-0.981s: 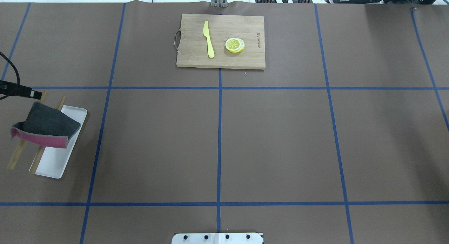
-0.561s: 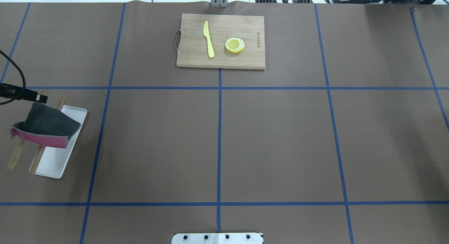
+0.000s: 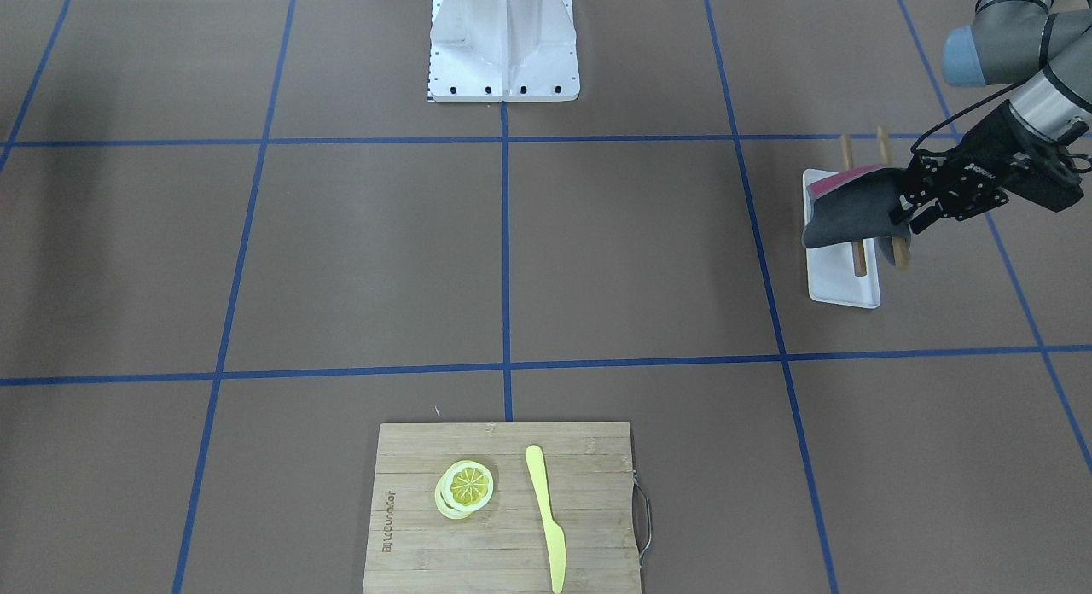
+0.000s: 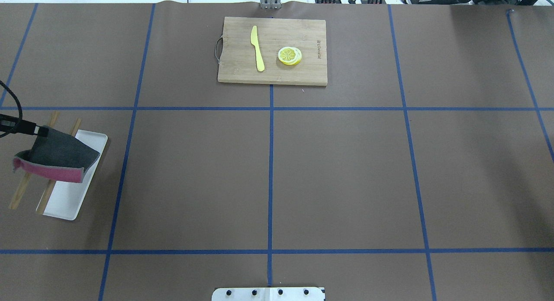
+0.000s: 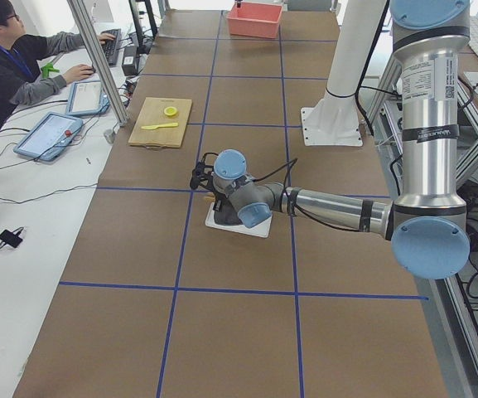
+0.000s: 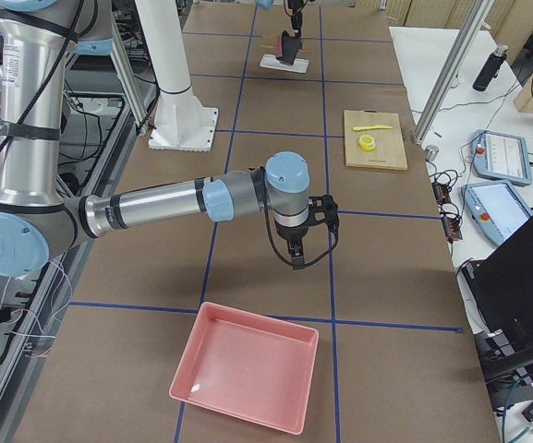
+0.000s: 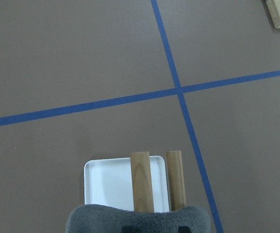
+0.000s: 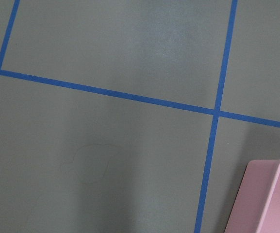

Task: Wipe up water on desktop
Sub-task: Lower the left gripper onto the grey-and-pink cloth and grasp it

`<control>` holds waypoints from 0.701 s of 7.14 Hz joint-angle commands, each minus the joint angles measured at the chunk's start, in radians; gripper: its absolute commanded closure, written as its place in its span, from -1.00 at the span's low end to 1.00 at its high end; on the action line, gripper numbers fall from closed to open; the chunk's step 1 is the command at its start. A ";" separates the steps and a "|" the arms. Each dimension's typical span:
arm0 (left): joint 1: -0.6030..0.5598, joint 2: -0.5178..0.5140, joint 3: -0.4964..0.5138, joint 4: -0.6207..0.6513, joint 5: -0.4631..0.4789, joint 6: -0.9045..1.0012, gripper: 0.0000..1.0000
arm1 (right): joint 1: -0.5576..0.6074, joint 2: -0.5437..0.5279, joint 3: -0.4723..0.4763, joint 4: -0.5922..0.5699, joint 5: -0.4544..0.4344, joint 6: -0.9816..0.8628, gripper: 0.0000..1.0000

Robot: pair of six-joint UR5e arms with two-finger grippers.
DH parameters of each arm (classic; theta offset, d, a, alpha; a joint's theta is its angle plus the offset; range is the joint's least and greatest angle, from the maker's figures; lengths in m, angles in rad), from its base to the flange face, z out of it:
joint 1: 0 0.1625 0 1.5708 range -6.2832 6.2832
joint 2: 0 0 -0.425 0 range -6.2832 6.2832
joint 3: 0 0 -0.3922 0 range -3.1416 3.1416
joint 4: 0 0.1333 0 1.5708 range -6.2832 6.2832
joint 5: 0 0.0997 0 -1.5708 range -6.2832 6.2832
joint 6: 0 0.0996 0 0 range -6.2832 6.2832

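The desktop (image 4: 337,171) has a grey cloth (image 4: 60,152) at nine o'clock, and the left gripper (image 3: 906,212) touches its corner. Whether that claw is clamped cannot be told.

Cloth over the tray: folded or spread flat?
Folded: the grey cloth drapes over two wooden rods above the white tray, pink underside showing.

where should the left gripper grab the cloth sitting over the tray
Take the cloth by its raised far corner. The two sticks hold it up off the tray, so a finger can probably slip underneath there. Come in from the robot's left, one finger above and one below; the left gripper sits at that corner.
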 commanded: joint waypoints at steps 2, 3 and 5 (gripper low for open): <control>0.006 0.000 0.006 0.002 0.002 0.002 0.17 | 0.000 0.000 -0.002 -0.001 0.000 0.000 -1.00; 0.008 0.000 0.006 0.002 0.002 0.002 0.17 | 0.000 0.000 -0.002 -0.001 0.000 0.000 -1.00; 0.017 0.002 0.009 0.002 0.002 0.003 0.28 | 0.000 -0.001 -0.003 -0.001 0.000 0.000 -1.00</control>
